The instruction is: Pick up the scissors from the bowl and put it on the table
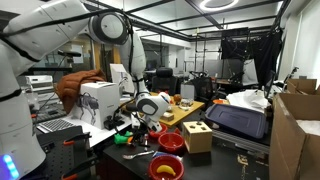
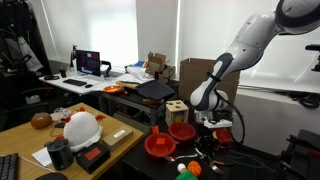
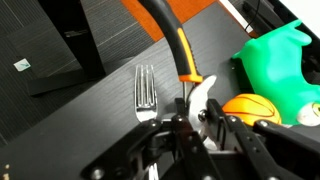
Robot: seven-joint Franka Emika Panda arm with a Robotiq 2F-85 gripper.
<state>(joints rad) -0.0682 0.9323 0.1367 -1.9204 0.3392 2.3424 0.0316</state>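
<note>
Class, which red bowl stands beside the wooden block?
The red bowl just in front of the wooden block in an exterior view; the other red bowl sits apart, nearer the camera.

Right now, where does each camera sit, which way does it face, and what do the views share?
Exterior view: beside the robot's base, facing red bowls and a wooden box; the white arm fills the left, gripper mid-frame.
Exterior view: behind a wooden desk, facing the windows; the arm enters from upper right.
Wrist view: looks down at the black table; the gripper holds the scissors beside a fork.
Shared: both exterior views show the red bowls, wooden box and gripper.
</note>
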